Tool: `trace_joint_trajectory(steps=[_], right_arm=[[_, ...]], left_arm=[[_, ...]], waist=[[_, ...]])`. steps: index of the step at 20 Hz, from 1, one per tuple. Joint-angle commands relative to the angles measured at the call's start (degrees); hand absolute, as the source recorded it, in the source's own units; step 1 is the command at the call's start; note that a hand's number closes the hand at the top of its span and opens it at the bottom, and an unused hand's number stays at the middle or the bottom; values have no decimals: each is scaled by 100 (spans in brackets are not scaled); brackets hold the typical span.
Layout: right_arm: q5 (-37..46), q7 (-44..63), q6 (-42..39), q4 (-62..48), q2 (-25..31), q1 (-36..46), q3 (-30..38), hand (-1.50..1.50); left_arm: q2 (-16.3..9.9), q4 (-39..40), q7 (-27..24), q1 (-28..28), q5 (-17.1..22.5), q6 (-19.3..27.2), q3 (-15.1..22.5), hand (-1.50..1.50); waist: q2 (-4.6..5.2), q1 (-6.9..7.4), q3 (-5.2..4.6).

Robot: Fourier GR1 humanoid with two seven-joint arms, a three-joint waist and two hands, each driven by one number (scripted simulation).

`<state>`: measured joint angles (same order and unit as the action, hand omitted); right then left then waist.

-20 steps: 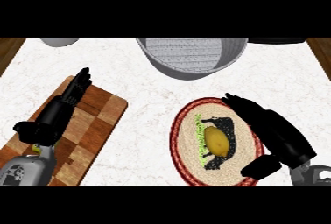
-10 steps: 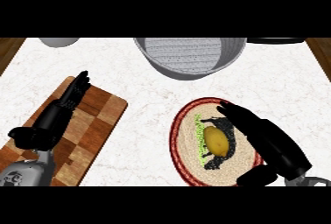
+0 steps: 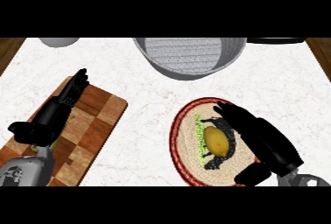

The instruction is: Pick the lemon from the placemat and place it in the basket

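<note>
Lemon (image 3: 217, 141) lies on placemat (image 3: 187, 164), right hand (image 3: 258, 135) open beside it

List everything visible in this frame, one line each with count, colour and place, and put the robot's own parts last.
lemon: one, yellow, middle of the placemat.
placemat: one, round, beige with a red rim and a dark and green pattern, lower right of the counter.
basket: one, grey, top centre.
cutting board: one, brown wooden checker, lower left.
bowl: one, pale grey, top left edge, partly cut off.
dark object: one, black, top right edge; too cut off to identify.
counter: one, white marble.
left hand: black, open, over the cutting board.
right hand: black, open, over the placemat's right side beside the lemon.
</note>
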<state>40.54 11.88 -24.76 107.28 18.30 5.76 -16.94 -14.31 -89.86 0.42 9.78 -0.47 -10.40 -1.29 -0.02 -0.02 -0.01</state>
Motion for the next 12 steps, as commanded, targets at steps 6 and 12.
trace_joint_trajectory(steps=[6,12], right_arm=[[755,-428,160,-542,-281,-12,-75,-150],[1087,-147,168,-1215,-796,450,-157,-150]], left_arm=[[261,-176,214,30,-152,-69,-13,0],[351,188,-111,93,-314,-65,-85,0]], waist=[[1,3,1],[6,11,0]])
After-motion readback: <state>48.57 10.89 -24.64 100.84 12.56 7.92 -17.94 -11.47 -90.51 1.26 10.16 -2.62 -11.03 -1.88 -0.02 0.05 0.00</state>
